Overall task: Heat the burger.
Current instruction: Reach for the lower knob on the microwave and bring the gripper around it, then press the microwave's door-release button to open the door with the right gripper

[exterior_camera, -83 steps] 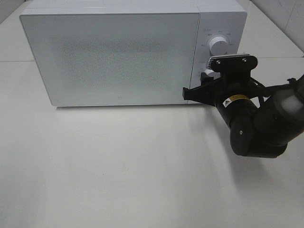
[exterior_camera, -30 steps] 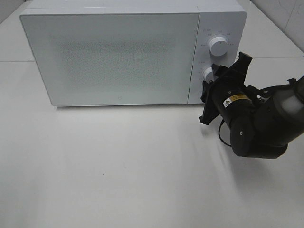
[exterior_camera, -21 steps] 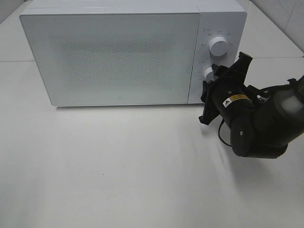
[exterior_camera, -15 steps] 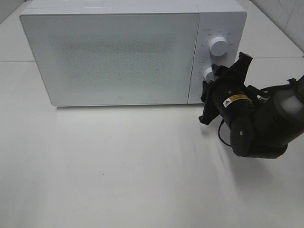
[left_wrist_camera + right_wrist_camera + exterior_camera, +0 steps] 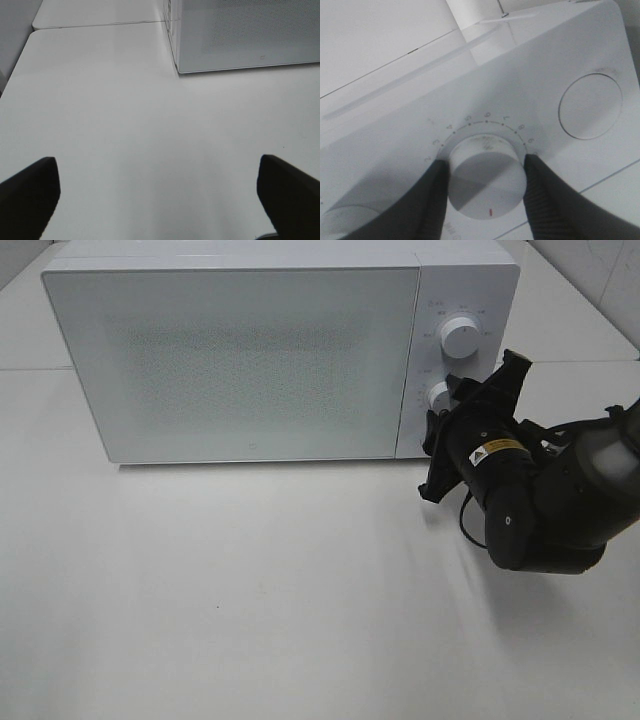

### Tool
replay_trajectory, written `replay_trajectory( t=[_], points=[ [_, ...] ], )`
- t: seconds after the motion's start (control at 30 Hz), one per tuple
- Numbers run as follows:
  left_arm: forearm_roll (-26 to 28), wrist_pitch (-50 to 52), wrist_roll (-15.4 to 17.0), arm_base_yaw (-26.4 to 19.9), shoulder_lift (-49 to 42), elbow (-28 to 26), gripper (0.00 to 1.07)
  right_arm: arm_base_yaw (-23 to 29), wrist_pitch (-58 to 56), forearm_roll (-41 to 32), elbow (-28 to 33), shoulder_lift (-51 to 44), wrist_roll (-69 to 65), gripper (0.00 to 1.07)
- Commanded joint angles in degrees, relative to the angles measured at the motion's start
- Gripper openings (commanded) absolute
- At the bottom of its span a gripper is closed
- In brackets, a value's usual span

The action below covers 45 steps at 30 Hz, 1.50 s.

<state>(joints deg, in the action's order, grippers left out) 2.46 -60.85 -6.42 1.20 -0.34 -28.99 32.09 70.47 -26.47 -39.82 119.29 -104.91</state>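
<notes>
A: Two dark fingers [image 5: 432, 200] of the right gripper [image 5: 486, 167]: what do they hold?
B: They clamp the lower dial [image 5: 487, 187] from both sides, pressed against its rim. A small red mark [image 5: 490, 211] shows on the dial's face.
A: And around it?
B: The dial sits on the control panel of the white microwave [image 5: 465, 280], below the upper dial [image 5: 459, 335]. The door [image 5: 235, 360] is closed.
A: The left gripper [image 5: 160, 200]?
B: Its fingers stand wide apart with nothing between them, above the white table [image 5: 125, 125], near the microwave's corner.
A: The burger?
B: It shows in no view; nothing can be seen through the speckled door.
</notes>
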Motion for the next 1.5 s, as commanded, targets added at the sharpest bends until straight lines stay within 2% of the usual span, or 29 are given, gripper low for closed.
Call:
replay_trajectory(
  t=[0.03, 0.37, 0.8, 1.5],
  points=[
    [0.11, 0.92, 0.34, 0.11, -0.86, 0.06, 1.05, 0.00, -2.12, 1.66, -0.52, -0.11, -0.34, 0.33],
    [0.11, 0.92, 0.34, 0.11, -0.86, 0.06, 1.05, -0.06, -3.27, 1.49, -0.52, -0.11, -0.34, 0.38],
    [0.11, 0.92, 0.34, 0.11, -0.86, 0.06, 1.05, -0.06, -3.21, 0.17, -0.52, -0.11, -0.11, 0.62],
    [0.11, 0.92, 0.34, 0.11, -0.86, 0.06, 1.05, 0.86, -1.60, -1.26, -0.40, -1.83, 1.15, 0.64]
  ],
)
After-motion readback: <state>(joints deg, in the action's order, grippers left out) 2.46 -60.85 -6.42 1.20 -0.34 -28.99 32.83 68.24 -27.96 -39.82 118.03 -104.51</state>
